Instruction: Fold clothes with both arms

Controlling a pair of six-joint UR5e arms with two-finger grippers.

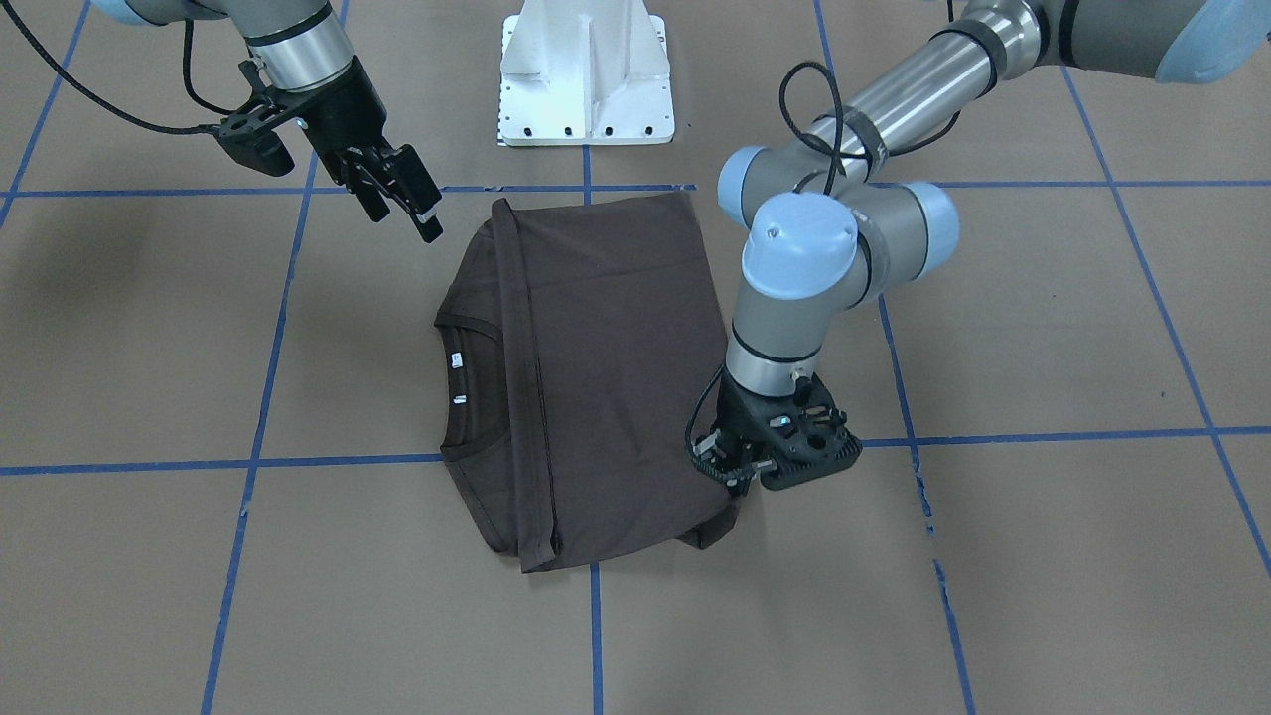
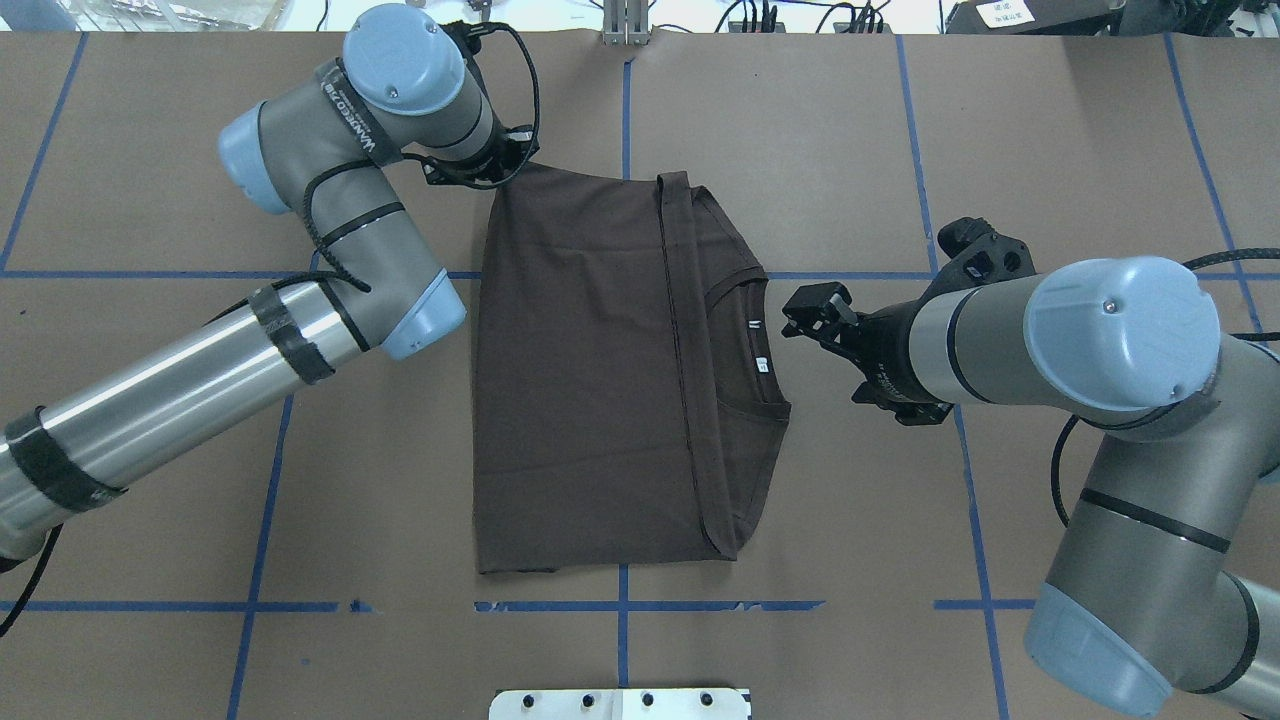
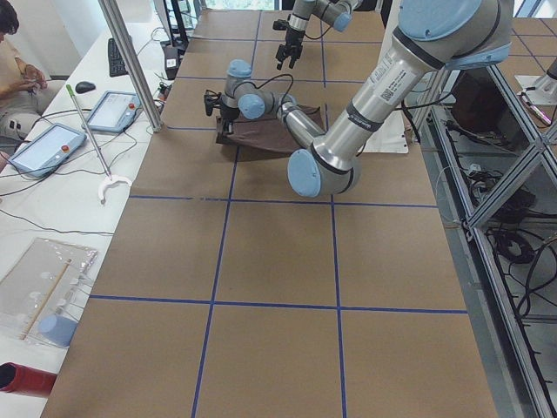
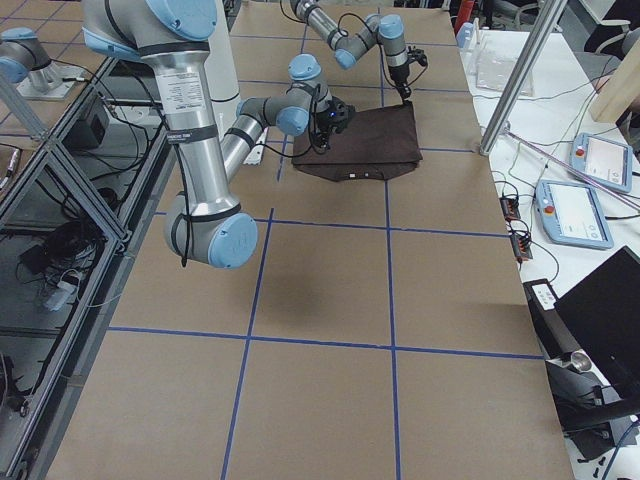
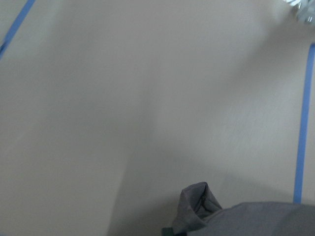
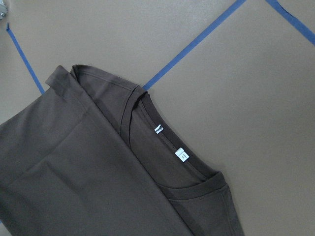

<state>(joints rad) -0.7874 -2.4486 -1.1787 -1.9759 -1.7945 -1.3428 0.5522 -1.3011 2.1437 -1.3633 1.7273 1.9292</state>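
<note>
On the bench (image 2: 850, 130), a part-folded shirt (image 2: 590, 380) is lying between the two grippers, one corner held up.

The left gripper (image 1: 740, 475) is reaching down at the shirt's far corner on the fold side, right at the cloth's edge. Its wrist view is showing a small peak of fabric bunching up, so it is probably working that corner for the next fold, with its fingers closed. The right gripper (image 1: 402, 204) is hovering just beside the collar (image 6: 197, 191) side, fingers parted and holding nothing, likely lining up on the opposite edge. The shirt is showing as soft, matte, dark brown knit forming a neat rectangle. Its stitched hem is running straight across just short of the ribbed collar, where two white labels (image 6: 182, 155) are sitting. Blue tape (image 2: 270, 500) is crossing the brown bench.
</note>
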